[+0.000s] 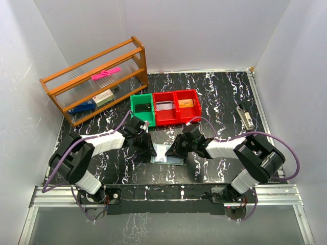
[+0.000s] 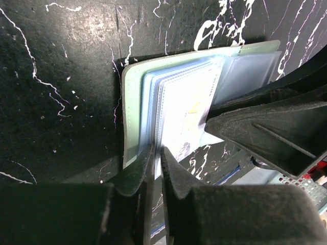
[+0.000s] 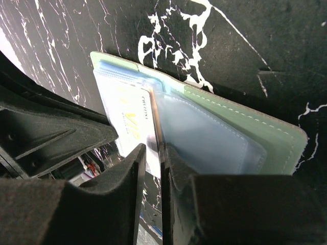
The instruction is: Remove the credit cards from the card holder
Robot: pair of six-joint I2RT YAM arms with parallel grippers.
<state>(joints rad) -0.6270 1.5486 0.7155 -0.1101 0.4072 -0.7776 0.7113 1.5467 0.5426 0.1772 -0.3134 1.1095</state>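
Note:
The card holder lies open on the black marbled table between my two grippers. Its grey-green edging and pale blue clear sleeves show in both wrist views. A whitish credit card with yellow print sticks out of a sleeve; it also shows in the left wrist view. My left gripper is pinched on the holder's sleeve edge at its left side. My right gripper is partly open at the edge of the white card, at the holder's right side.
A green bin and two red bins stand just behind the holder. A wooden rack holding small items stands at the back left. A small grey-and-black object lies at the right.

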